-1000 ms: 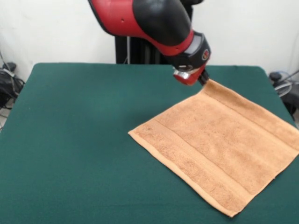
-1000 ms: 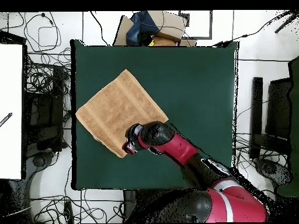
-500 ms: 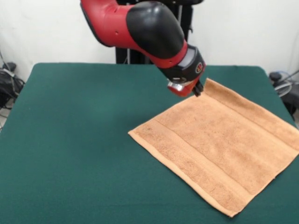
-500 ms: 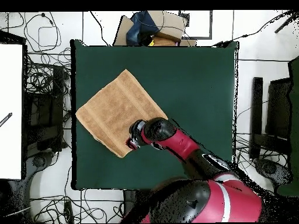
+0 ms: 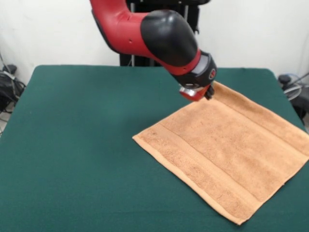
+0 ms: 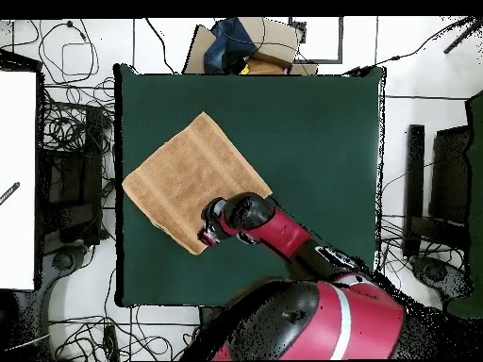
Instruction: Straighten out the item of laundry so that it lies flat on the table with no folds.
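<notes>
Gripper [image 5: 207,93] at towel [image 5: 227,150] corner, jaw state unclear; lifting could drag the flat towel into folds.

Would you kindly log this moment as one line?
orange-brown terry towel: flat, unfolded | gripper: at towel's corner nearest the robot | dark green felt table

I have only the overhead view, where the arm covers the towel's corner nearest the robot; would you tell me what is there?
Observer: In the front view the tool sits low, right at that corner of the light orange-brown terry towel.
Operator: Is the corner folded?
Observer: No, it looks flat on the dark green felt-covered table.
Operator: Any wrinkles elsewhere?
Observer: None show; the woven border band runs straight.
</notes>
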Tool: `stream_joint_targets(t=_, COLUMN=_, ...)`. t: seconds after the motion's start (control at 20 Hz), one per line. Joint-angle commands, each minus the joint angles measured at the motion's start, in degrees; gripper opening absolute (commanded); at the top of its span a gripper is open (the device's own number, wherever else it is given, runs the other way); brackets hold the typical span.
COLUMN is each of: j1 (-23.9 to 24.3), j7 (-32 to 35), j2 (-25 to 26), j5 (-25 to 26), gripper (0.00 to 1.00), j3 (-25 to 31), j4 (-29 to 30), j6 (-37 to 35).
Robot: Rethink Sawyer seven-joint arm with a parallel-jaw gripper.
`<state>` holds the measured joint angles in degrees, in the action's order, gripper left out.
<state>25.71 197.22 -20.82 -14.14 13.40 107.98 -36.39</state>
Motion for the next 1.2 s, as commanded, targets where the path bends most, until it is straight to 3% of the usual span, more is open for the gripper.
stream_joint_targets(t=0.05, j1=-2.68, j7=-1.54, j2=2.06, j5=0.97, gripper=0.0, j3=1.6, j4=0.93, j6=8.14)
stream_joint_targets(t=0.7, j1=-3.8, j7=-3.64, j2=10.82, j5=2.43, gripper=0.0, j3=0.08, j4=-3.18, j6=15.92)
stream_joint_targets(t=1.2, j1=-4.59, j7=-3.1, j2=10.79, j5=0.94, gripper=0.0, j3=-0.01, j4=-5.71, j6=11.46)
